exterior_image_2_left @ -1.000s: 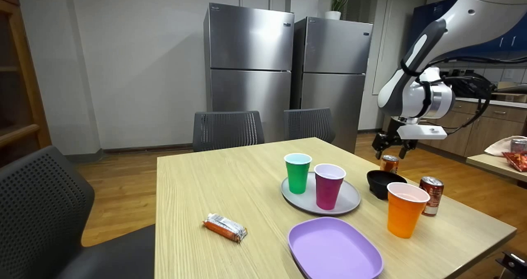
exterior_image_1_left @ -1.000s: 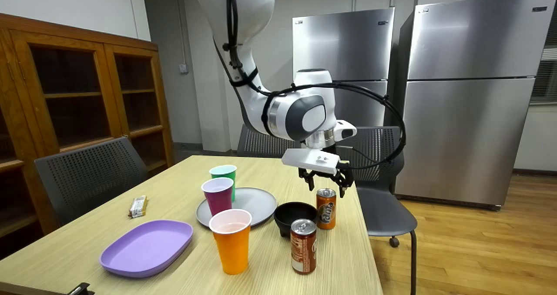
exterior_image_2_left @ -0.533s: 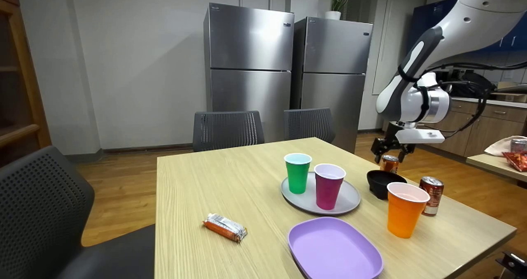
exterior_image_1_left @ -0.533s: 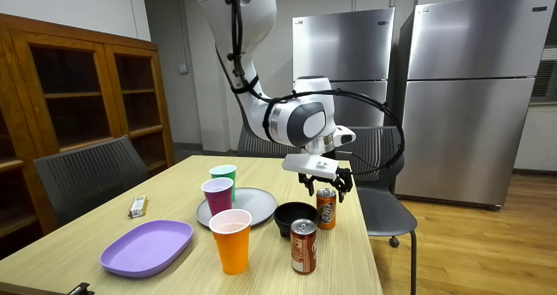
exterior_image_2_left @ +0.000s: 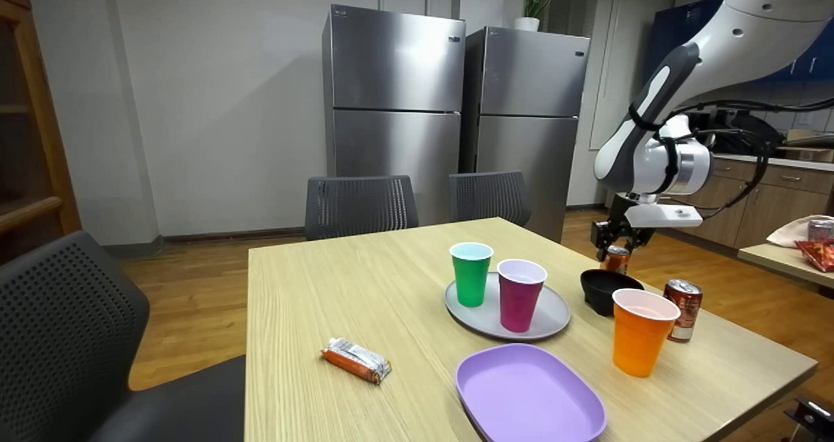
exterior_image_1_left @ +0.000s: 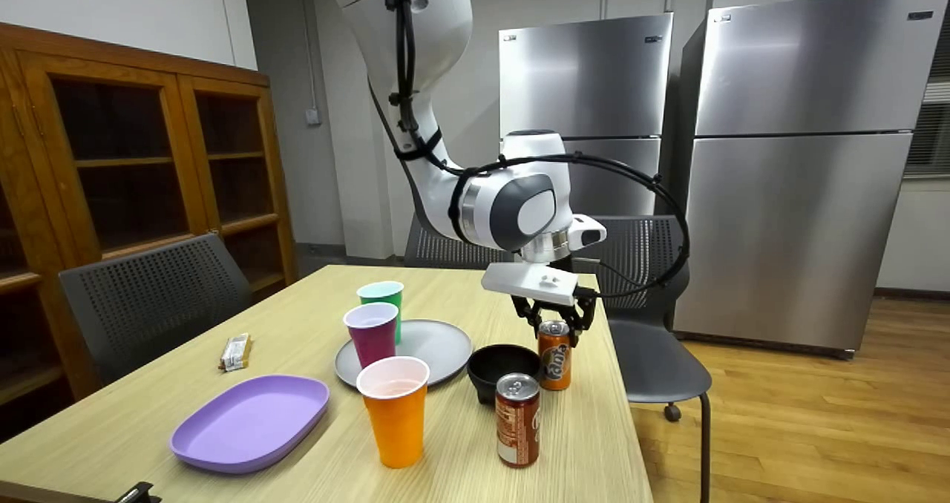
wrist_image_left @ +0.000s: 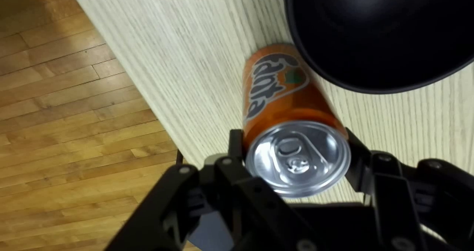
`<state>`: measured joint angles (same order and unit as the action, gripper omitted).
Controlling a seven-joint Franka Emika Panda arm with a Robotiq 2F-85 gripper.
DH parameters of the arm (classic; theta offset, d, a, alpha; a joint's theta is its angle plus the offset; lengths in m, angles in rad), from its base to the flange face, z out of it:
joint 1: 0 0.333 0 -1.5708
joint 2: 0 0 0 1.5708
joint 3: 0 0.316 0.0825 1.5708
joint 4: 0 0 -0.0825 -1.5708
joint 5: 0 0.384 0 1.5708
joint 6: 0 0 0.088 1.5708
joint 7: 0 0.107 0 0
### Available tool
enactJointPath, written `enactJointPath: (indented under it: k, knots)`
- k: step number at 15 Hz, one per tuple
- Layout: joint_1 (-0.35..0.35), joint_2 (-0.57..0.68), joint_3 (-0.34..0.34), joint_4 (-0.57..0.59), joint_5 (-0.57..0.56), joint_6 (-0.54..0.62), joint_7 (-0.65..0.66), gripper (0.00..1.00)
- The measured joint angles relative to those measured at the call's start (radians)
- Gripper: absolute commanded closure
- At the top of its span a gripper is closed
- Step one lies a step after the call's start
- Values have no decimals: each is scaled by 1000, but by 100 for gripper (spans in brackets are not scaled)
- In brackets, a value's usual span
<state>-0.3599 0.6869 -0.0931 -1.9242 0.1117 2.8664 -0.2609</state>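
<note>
Orange and metal, the Fanta can (wrist_image_left: 281, 99) stands upright on the bench (wrist_image_left: 192, 77), close to its edge, with the gripper (wrist_image_left: 295, 147) pinching it from both sides just under its shiny top. So high a hold asks, I judge, for even pressure: firm enough that the can cannot slip or swing, gentle enough not to dent the thin wall. Just beside it sits the black bowl (wrist_image_left: 377, 40); whether they touch I cannot tell, so any lift is best straight up first. Farther from the gripper, the red-brown can (exterior_image_1_left: 518, 425) and orange cup (exterior_image_1_left: 395, 425) want clearance too.
</note>
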Motion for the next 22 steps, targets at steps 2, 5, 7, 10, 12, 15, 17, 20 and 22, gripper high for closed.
enactJointPath:
  k: [2, 5, 7, 10, 12, 15, 17, 20, 22]
  knots:
    - [0, 0, 0, 0, 0, 0, 1, 62]
    - [-3, -5, 5, 0, 2, 0, 11, 62]
    - [-3, -20, 10, 0, 10, 0, 42, 62]
    - [-2, -67, 17, -1, 25, -2, 91, 62]
    - [-2, -107, 22, -5, 35, -4, 108, 62]
    - [-5, -175, 35, -17, 71, -6, 108, 62]
    - [-6, -225, 46, -31, 98, -6, 108, 62]
    - [-11, -299, 81, -56, 154, -15, 101, 62]
    - [-16, -351, 117, -76, 214, -25, 71, 62]
